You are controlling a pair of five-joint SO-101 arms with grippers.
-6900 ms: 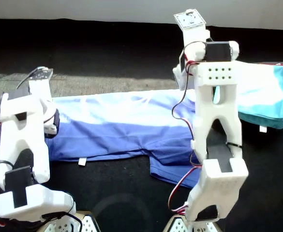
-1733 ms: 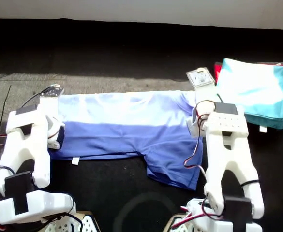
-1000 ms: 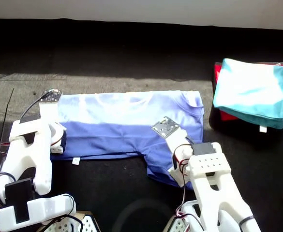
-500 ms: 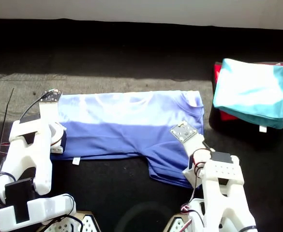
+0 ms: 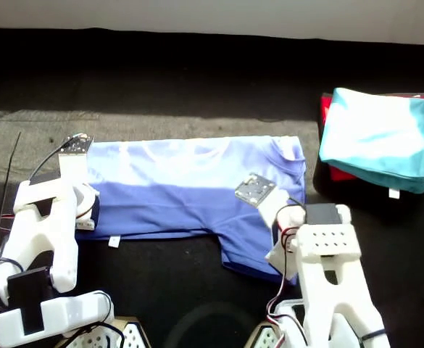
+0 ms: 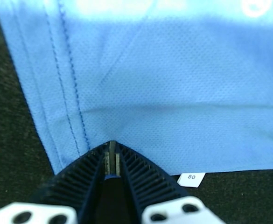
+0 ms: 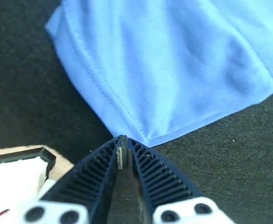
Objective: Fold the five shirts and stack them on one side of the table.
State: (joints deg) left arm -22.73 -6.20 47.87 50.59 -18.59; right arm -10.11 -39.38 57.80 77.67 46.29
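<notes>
A blue shirt point(image 5: 190, 181) lies spread across the middle of the dark table, its upper half in sunlight. My left gripper point(image 5: 88, 220) sits at the shirt's left hem. In the left wrist view the left gripper point(image 6: 111, 148) is shut, pressing on the cloth beside the stitched hem of the blue shirt point(image 6: 173, 93). My right gripper point(image 5: 277, 252) is at the lower right sleeve. In the right wrist view the right gripper point(image 7: 122, 143) is shut just over the sleeve corner of the blue shirt point(image 7: 173, 60). A folded teal shirt point(image 5: 378, 138) rests on a folded red shirt point(image 5: 333, 172) at the right side.
A white size tag point(image 6: 191, 177) sticks out under the shirt's near edge, small in the high view as a white tag point(image 5: 113, 241). Both arm bases stand at the table's near edge. A white wall point(image 5: 212, 14) runs along the back.
Over the last second the right arm swung right along the sleeve, then back left and farther from the table's near edge. Before that it came back from the shirt's far edge. The left arm has kept still.
</notes>
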